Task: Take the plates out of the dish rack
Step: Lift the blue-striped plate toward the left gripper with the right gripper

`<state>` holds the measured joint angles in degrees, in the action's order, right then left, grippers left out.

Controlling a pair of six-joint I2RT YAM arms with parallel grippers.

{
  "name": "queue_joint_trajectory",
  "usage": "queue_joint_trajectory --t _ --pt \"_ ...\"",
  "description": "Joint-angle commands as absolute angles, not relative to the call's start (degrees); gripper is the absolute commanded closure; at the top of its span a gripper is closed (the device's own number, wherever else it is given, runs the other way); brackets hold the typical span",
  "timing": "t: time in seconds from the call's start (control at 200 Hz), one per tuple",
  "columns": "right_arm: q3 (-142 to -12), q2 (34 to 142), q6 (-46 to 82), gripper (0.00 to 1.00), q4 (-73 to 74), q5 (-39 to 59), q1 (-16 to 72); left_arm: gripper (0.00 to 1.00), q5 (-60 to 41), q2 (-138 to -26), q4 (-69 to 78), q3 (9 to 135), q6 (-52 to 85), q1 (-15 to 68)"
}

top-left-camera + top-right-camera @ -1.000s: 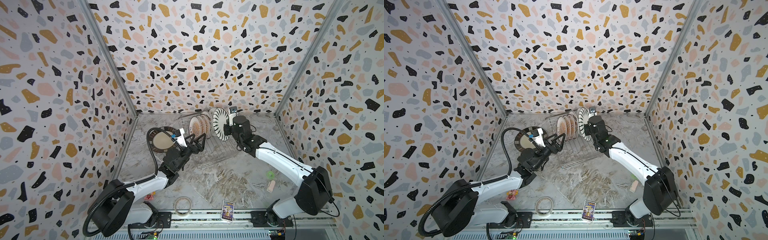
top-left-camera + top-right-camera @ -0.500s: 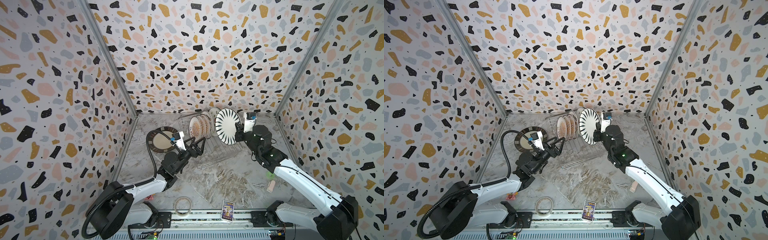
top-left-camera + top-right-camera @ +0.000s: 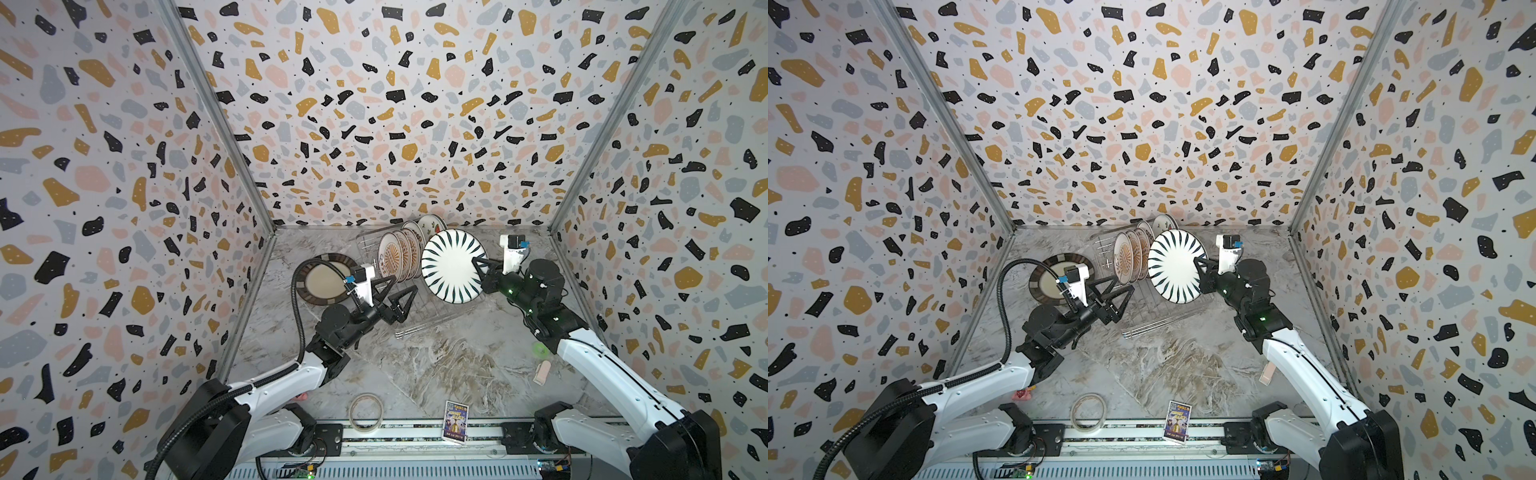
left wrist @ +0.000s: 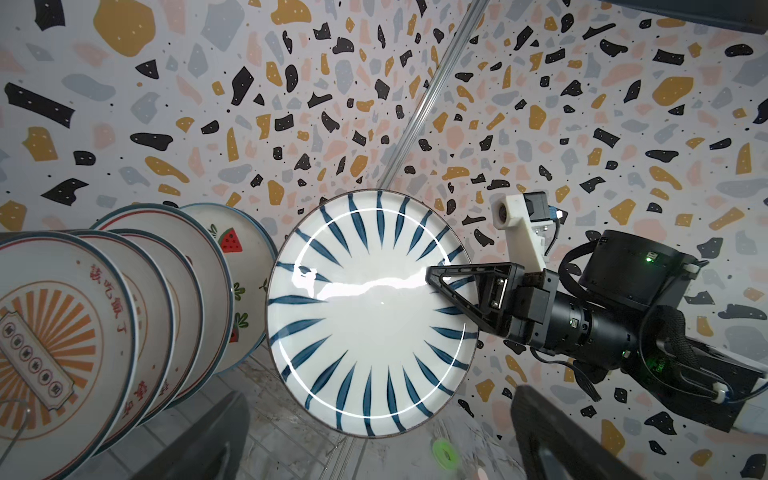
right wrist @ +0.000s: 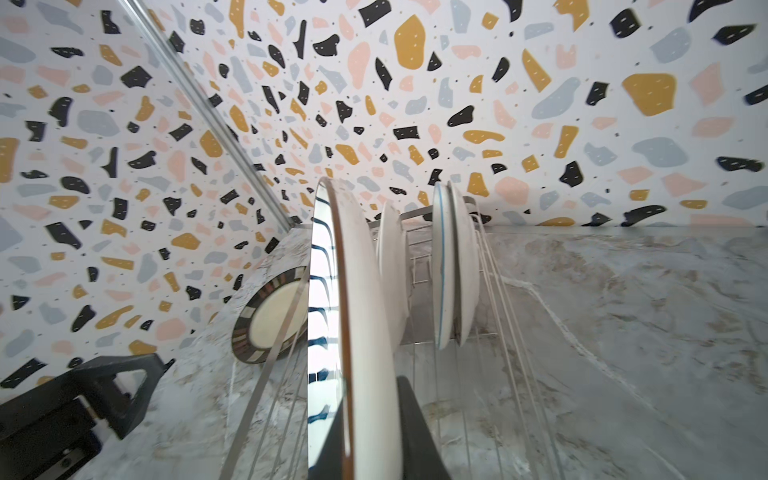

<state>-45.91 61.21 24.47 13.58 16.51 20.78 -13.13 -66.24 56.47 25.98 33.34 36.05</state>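
Stripes of dark blue-black run inward from the rim of the white striped plate [image 3: 453, 272], and its glaze is glossy enough to carry a bright glare across the face in the left wrist view [image 4: 370, 311]. It stands on edge in the air over the right part of the dish rack [image 3: 419, 326], clear of the row. The right gripper [image 3: 476, 264] is clenched on its right rim, with one black triangular finger across the face and the other behind.

A second ago this plate stood at the right end of the row in the rack. Since then it has come out to the right and nearer, and the right arm has swung outward with it.

The remaining plates [image 3: 401, 253] stand upright and close-packed in the rack, with an orange sunburst at the near-left end and a watermelon plate [image 3: 432, 222] at the far end. The rack is thin silver wire, parallel bars on a rectangular frame. Left of it a dark-rimmed plate [image 3: 320, 282] with a cream centre lies on the marble-veined table [image 3: 436, 365].

The left gripper [image 3: 401, 284] hovers at the rack's near-left side, jaws spread wide and empty, as before. A beige tape ring [image 3: 365, 411] lies at the near edge.
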Motion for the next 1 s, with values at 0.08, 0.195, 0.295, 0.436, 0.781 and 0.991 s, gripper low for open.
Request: queue_joint_trajectory --t 0.08,0.195,0.295,0.436,0.781,0.991 --pt "-47.08 60.57 30.4 0.93 29.66 28.68 18.24 0.0 -20.13 -64.95 59.56 24.93 31.43 34.22" --pt "-45.33 61.43 32.48 0.93 34.67 34.15 16.9 0.0 -21.68 -65.88 60.13 24.74 33.18 31.58" --pt "-43.81 61.68 33.85 0.93 38.6 37.38 16.34 0.0 -24.48 -67.16 62.95 24.76 34.91 31.01" --pt "-42.43 62.98 36.77 0.93 44.34 42.34 15.59 0.04 -25.68 -69.26 62.71 26.04 35.43 31.0" --pt "-40.4 65.23 42.07 0.93 52.57 45.72 15.12 0.08 -25.93 -72.34 62.68 28.64 36.69 31.34" --pt "-39.55 67.32 45.29 0.93 58.44 49.34 15.2 0.14 -27.23 -75.19 73.31 27.25 43.69 31.29"
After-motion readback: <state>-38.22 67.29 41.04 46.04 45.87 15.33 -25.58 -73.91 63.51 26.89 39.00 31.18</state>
